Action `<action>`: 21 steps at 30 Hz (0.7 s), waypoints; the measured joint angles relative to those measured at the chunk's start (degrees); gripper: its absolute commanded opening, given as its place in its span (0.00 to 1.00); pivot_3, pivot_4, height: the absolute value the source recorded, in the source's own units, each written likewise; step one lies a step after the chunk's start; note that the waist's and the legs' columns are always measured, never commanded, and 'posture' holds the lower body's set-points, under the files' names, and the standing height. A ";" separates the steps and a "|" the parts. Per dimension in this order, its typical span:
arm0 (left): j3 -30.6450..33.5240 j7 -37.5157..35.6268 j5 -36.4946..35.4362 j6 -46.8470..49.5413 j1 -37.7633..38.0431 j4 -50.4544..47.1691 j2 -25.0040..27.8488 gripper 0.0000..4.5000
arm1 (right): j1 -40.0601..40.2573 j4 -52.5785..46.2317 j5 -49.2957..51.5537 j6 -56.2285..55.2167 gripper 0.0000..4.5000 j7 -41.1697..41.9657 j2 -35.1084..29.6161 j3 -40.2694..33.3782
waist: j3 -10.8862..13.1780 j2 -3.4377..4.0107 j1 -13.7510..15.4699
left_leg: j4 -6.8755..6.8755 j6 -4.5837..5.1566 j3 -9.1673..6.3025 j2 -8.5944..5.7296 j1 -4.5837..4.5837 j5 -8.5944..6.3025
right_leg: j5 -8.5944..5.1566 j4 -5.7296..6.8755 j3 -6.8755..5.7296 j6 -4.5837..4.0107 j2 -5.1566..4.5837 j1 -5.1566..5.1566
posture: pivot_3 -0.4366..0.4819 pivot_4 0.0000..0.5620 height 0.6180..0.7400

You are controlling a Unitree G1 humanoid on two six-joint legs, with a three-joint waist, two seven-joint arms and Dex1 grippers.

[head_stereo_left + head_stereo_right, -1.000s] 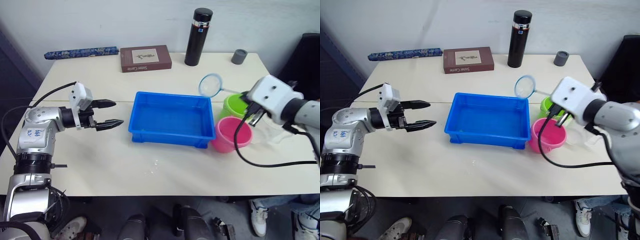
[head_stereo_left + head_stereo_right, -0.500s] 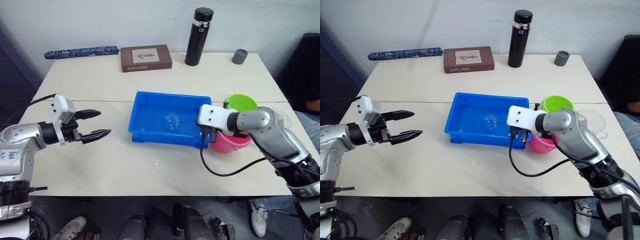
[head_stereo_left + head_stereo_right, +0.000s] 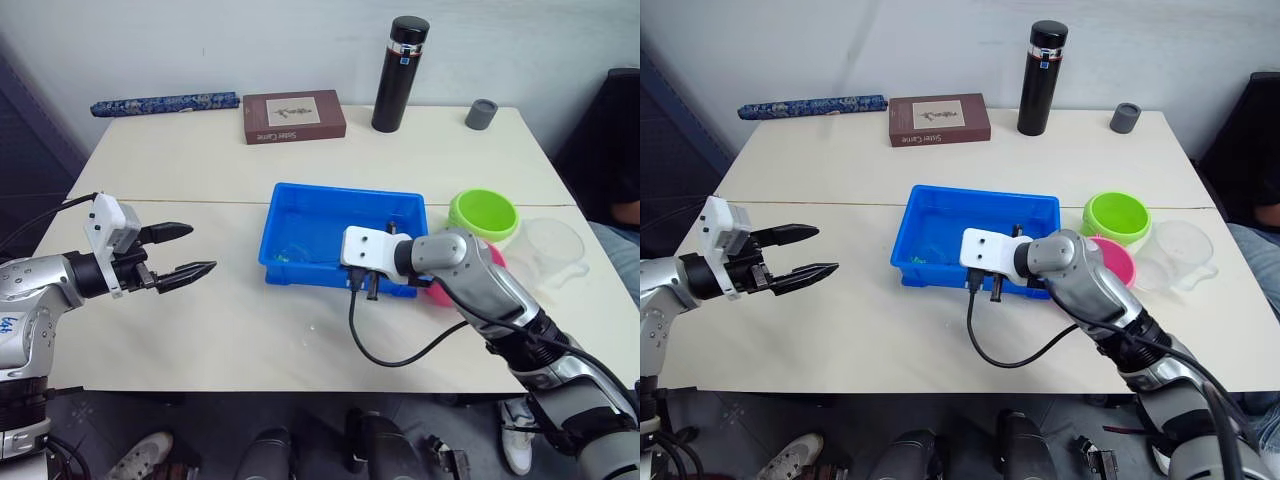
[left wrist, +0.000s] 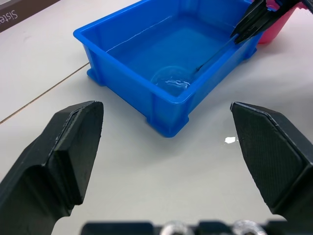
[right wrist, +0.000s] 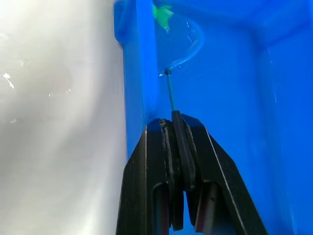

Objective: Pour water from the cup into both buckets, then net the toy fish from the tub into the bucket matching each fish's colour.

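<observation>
The net [image 5: 182, 44] lies low inside the blue tub [image 3: 300, 200], its thin dark handle pinched between the closed fingers of the right gripper [image 5: 175, 128], which reaches over the tub's near wall; the hoop sits near the tub's near-left corner, just beside a small green toy fish [image 5: 163, 11]. The left gripper [image 3: 192, 251] hovers over bare table well to the left of the tub, its two black fingers spread wide and holding nothing. Beyond the right arm stand the lime green bucket [image 3: 484, 212] and, partly hidden by that arm, the pink bucket [image 3: 1116, 258]; the clear measuring cup [image 3: 549, 247] sits upright to their right — so pouring looks finished, and the step in hand is netting. The next move likely calls for sliding the hoop under the green fish, lifting it level, and carrying it across to the green bucket without tipping. At the table's far edge lie a brown book [image 3: 293, 116] whose cover lettering is too small to read, a black flask [image 3: 397, 74] with a small label I cannot make out, a grey cap [image 3: 481, 113] and a rolled blue patterned bundle [image 3: 165, 103].
</observation>
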 measured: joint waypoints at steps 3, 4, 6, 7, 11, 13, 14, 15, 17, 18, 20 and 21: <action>-0.02 0.02 -0.02 0.14 -0.06 -0.15 0.00 1.00 | 0.89 -1.26 0.80 3.31 0.00 -0.17 1.47 -0.96 | 0.00 0.00 -0.11 | -0.03 -0.01 0.01 0.01 0.00 0.00 | -0.01 0.01 0.00 -0.01 0.01 -0.02 | 0.48 0.27 1.00; -0.02 0.03 -0.02 0.18 -0.07 -0.15 0.00 1.00 | 1.13 -1.52 1.41 4.67 0.00 -0.18 1.96 -1.63 | 0.00 0.00 -0.13 | -0.04 -0.01 0.01 0.01 0.00 0.00 | -0.01 0.00 0.00 -0.01 0.01 -0.02 | 0.48 0.27 1.00; -0.09 0.02 -0.02 0.25 -0.17 -0.13 0.00 1.00 | 1.47 -1.74 3.28 8.19 0.00 -0.53 3.98 -3.40 | 0.00 0.00 -0.20 | -0.05 -0.01 0.01 0.01 0.00 0.00 | -0.01 0.00 0.00 -0.01 0.01 -0.02 | 0.48 0.27 1.00; -0.14 0.02 -0.02 0.26 -0.32 -0.12 0.00 1.00 | 1.50 -1.80 4.46 10.45 0.00 -0.82 5.06 -4.34 | 0.00 0.00 -0.23 | -0.05 -0.01 0.02 0.01 0.00 0.00 | -0.01 0.00 0.00 -0.01 0.01 -0.02 | 0.48 0.27 1.00; -0.27 -0.01 -0.02 0.25 -0.88 -0.08 0.00 1.00 | 1.48 -1.99 7.30 17.23 0.00 -2.55 7.31 -6.64 | 0.00 0.00 -0.29 | -0.05 -0.01 0.02 0.00 -0.01 0.00 | -0.01 -0.01 -0.01 -0.01 0.00 -0.03 | 0.48 0.27 1.00; -0.29 -0.03 -0.02 0.26 -0.88 -0.04 0.00 1.00 | 1.43 -1.99 7.78 18.67 0.00 -3.08 7.36 -7.09 | 0.00 0.00 -0.32 | -0.06 -0.01 0.02 0.00 -0.01 0.00 | -0.01 -0.01 -0.01 -0.01 0.00 -0.03 | 0.48 0.27 1.00; -0.30 -0.03 -0.02 0.26 -0.89 -0.04 0.00 1.00 | 1.42 -1.99 8.25 19.14 0.00 -3.39 7.21 -7.41 | 0.00 0.00 -0.36 | -0.07 -0.01 0.02 0.00 -0.01 0.00 | -0.01 -0.01 -0.01 -0.01 0.00 -0.04 | 0.48 0.27 1.00; -0.32 -0.03 -0.02 0.26 -0.89 -0.04 0.00 1.00 | 1.40 -1.98 8.55 19.47 0.00 -3.57 7.09 -7.72 | 0.00 0.00 -0.39 | -0.07 -0.01 0.02 0.00 -0.01 0.00 | -0.01 -0.01 -0.01 -0.01 0.00 -0.04 | 0.48 0.27 1.00; -0.41 -0.04 -0.02 0.26 -0.89 -0.03 0.00 1.00 | 1.24 -1.86 9.23 20.27 0.00 -4.04 6.61 -8.33 | 0.00 0.00 -0.46 | -0.07 -0.01 0.02 0.00 -0.01 0.00 | -0.01 0.00 0.00 -0.01 0.00 -0.04 | 0.48 0.27 1.00; -0.50 -0.05 -0.02 0.25 -0.90 -0.02 0.00 1.00 | 1.12 -1.82 9.63 20.69 0.00 -4.17 6.38 -8.61 | 0.00 0.00 -0.50 | -0.07 -0.01 0.02 0.00 -0.01 0.00 | -0.01 0.00 0.00 -0.01 0.00 -0.04 | 0.48 0.27 1.00; -0.78 -0.07 -0.02 0.25 -1.14 0.08 0.00 1.00 | 1.03 -1.78 10.55 21.53 0.00 -4.64 6.28 -9.65 | 0.00 0.00 -0.52 | -0.07 -0.01 0.02 0.00 -0.01 0.00 | -0.01 0.00 0.00 -0.01 0.00 -0.04 | 0.48 0.27 1.00; -0.88 -0.07 -0.02 0.25 -1.25 0.08 0.00 1.00 | 1.01 -1.77 10.93 21.74 0.00 -4.81 6.14 -10.07 | 0.00 0.00 -0.54 | -0.07 -0.01 0.02 0.00 -0.01 0.00 | -0.01 0.00 0.00 -0.01 0.00 -0.04 | 0.48 0.27 1.00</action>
